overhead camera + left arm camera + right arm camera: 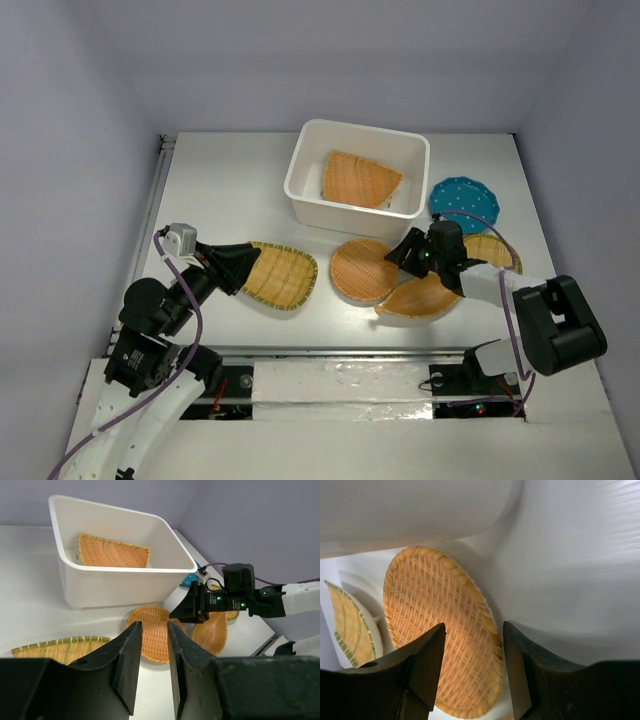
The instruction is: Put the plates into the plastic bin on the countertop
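The white plastic bin (350,207) stands at the back middle with the fan-shaped wicker plate (360,180) inside. My right gripper (405,252) is open, low over the right edge of a round wicker plate (363,270); in the right wrist view its fingers straddle that plate's rim (487,625). A second wicker plate (420,297) lies under the right arm, and another (495,250) shows partly behind it. The teal dotted plate (465,203) lies right of the bin. My left gripper (245,265) is open and empty at the left end of the green-rimmed plate (285,275).
The metal rail (150,215) runs along the countertop's left edge. In the left wrist view the bin's wall (120,585) stands behind the round plate (155,632), with the right gripper (182,611) beside it. The bin's wall (410,510) rises close above the right gripper.
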Controlling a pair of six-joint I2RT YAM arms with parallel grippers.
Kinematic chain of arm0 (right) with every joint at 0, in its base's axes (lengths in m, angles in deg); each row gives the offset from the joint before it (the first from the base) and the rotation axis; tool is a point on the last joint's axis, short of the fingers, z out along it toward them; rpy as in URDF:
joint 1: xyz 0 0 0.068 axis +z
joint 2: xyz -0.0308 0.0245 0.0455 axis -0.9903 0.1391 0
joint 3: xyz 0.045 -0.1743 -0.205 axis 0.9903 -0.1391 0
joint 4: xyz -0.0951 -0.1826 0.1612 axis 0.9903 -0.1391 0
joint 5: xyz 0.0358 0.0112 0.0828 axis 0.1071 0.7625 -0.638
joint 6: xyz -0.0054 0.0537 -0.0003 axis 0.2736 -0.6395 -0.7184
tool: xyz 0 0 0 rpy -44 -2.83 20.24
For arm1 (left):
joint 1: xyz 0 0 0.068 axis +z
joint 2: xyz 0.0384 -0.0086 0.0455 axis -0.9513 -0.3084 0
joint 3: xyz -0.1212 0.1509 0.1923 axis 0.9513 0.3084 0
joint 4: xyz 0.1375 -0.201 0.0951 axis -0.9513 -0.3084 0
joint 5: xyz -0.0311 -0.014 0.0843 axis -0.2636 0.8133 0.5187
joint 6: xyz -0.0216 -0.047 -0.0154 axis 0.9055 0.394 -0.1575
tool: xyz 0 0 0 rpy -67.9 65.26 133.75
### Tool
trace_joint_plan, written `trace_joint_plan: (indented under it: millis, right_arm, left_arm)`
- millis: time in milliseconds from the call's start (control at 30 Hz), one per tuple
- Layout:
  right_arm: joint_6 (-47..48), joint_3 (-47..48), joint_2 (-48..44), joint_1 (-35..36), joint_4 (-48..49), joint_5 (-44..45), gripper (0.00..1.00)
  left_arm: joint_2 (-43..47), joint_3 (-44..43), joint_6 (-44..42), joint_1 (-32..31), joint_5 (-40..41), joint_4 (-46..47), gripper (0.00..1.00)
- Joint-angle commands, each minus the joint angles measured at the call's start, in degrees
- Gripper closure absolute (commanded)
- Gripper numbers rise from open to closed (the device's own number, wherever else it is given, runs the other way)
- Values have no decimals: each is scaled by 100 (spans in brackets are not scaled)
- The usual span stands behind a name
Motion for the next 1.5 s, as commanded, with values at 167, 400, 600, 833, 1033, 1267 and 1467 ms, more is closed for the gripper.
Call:
trace_joint_plan:
  millis: [167, 400, 600, 833, 1033, 1267, 1467]
  right_arm:
    - [-898, -339, 816, 460, 1749, -237, 55]
    - [-1338, -814, 449, 566, 2488, -35, 96]
    - [-1312, -946, -720, 802, 1694, 342, 100]
    - [-864, -393, -3215, 944, -840, 1037, 100]
    - [-582, 458, -3886, 997, -1869, 538, 100]
    - [-407, 1451, -3333, 1216, -1388, -166, 100]
    - [-21, 2770, -2036, 1111, -835, 563, 100]
  left_arm:
    - [-94, 70, -38, 45, -116, 270, 76]
    - [-129, 70, -38, 97, -125, 270, 76]
    - [-129, 61, -38, 97, -72, 253, 76]
    - [37, -35, -56, 150, 270, 209, 74]
    - [222, -97, -38, 203, 630, 156, 68]
    - [249, -106, -12, 256, 745, 156, 66]
    - [214, -88, -12, 308, 728, 165, 65]
